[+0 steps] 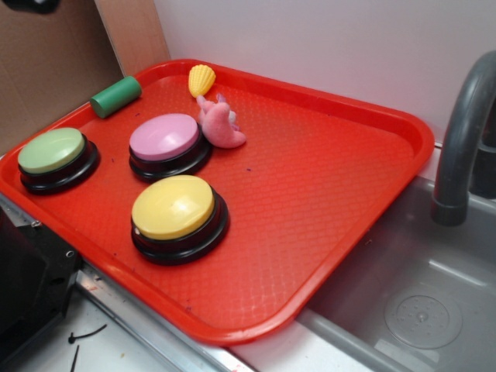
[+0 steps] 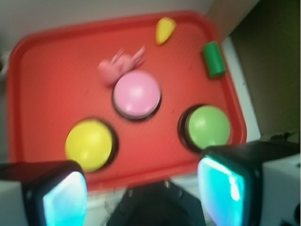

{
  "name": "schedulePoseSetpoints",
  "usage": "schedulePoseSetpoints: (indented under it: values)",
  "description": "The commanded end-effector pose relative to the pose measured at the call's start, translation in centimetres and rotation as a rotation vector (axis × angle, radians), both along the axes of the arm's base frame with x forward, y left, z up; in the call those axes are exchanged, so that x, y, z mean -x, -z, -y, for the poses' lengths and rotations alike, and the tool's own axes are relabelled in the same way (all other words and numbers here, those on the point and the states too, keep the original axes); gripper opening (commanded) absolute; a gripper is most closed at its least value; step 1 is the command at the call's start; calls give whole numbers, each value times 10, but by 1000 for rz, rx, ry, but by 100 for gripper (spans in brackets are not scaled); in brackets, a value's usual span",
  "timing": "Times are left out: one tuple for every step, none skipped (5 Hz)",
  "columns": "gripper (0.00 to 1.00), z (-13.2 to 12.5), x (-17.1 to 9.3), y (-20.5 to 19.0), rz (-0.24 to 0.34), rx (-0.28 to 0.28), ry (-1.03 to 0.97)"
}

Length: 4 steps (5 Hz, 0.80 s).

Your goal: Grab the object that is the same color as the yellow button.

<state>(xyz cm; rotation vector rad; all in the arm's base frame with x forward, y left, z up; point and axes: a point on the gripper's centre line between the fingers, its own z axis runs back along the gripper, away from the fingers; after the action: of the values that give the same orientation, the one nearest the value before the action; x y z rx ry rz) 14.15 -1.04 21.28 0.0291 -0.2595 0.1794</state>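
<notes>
A red tray (image 1: pixel 325 186) is seen beside a grey sink (image 1: pixel 418 310) with a grey faucet (image 1: pixel 461 147). Three domed buttons on black bases are set on the tray: the yellow button (image 1: pixel 173 206) nearest the front edge, a pink button (image 1: pixel 164 137) behind it, and a green button (image 1: pixel 52 150) to the left. The shell (image 1: pixel 201 80), small, yellow and ridged, lies near the tray's far rim, just beside a pink plush (image 1: pixel 221 124), which is pressed against the pink button. A green cylinder (image 1: pixel 116 96) rests on its side at the far left corner, well apart from the shell.

In the wrist view, which is blurred, the gripper (image 2: pixel 141 190) is held above the tray's near edge, its jaws spread wide with nothing between them. The shell (image 2: pixel 164 29) is seen at the far side of the tray, well apart from the jaws.
</notes>
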Motion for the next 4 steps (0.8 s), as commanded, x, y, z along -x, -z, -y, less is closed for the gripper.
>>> schedulePoseSetpoints:
  values:
    - [100, -28, -48, 30, 204, -21, -179]
    - [100, -56, -78, 51, 217, -21, -339]
    - [100, -85, -109, 72, 287, -34, -476]
    - [100, -108, -141, 95, 310, -37, -545]
